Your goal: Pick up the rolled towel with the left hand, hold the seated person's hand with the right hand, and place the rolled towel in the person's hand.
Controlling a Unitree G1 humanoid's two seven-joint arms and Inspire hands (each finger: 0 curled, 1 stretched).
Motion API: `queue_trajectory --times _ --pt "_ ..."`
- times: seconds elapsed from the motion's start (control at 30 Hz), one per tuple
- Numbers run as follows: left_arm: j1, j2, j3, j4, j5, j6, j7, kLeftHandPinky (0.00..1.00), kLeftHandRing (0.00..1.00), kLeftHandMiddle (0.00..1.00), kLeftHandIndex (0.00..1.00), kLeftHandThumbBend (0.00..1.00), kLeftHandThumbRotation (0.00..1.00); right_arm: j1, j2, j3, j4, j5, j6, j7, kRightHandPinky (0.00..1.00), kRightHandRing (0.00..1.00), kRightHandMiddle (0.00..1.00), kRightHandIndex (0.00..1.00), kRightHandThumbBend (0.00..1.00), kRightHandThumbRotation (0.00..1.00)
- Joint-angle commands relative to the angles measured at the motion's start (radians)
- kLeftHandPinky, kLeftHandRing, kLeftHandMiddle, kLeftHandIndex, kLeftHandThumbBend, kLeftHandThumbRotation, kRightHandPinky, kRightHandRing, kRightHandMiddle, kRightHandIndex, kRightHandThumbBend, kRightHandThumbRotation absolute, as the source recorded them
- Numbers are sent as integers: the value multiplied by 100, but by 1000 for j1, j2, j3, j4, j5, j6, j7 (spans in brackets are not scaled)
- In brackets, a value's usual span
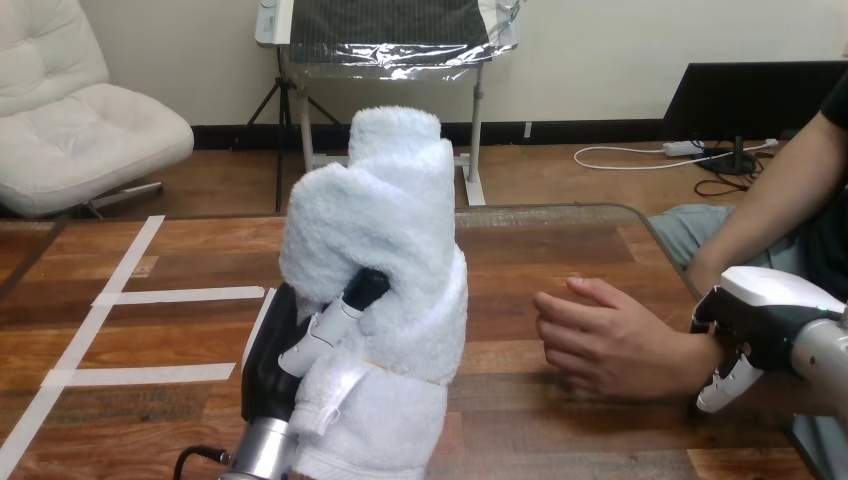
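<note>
Your left hand [268, 368] grips the fluffy white rolled towel [385, 230], upright above the brown wooden table [560, 250]. Your right hand [765, 310] wraps round the person's wrist [682, 360] (the person's hand [600, 335] lies open near the towel, not touching).

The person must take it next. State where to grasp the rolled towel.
Probably best to grasp the rolled towel round its free upper half, coming from the view's right: it stands upright, the left hand wraps its lower part, and the person's hand is on that side.
</note>
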Motion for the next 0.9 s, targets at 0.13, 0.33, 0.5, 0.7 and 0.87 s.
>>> queue_trajectory --times 0.13,0.33,0.5,0.7,0.87 --pt "-87 -50 23 39 29 -23 20 22 28 35 46 72 5 -8 -21 -40 -50 24 -32 -22 40 47 54 55 74 0" --pt "-110 -42 31 76 50 -19 28 22 29 36 47 72 5 -1 -26 -57 -74 31 -35 -23 43 50 56 55 74 0" --pt "-139 -33 41 126 71 -29 19 22 29 37 48 72 6 0 -31 -64 -88 36 -40 -32 42 49 55 54 75 0" --pt "-178 -23 55 188 106 -32 20 23 30 37 48 73 8 7 -39 -83 -105 46 -65 -50 41 48 54 54 77 0" --pt "-218 -15 69 250 135 -40 23 23 30 38 48 75 9 12 -37 -103 -125 49 -67 -61 38 46 52 53 78 0"
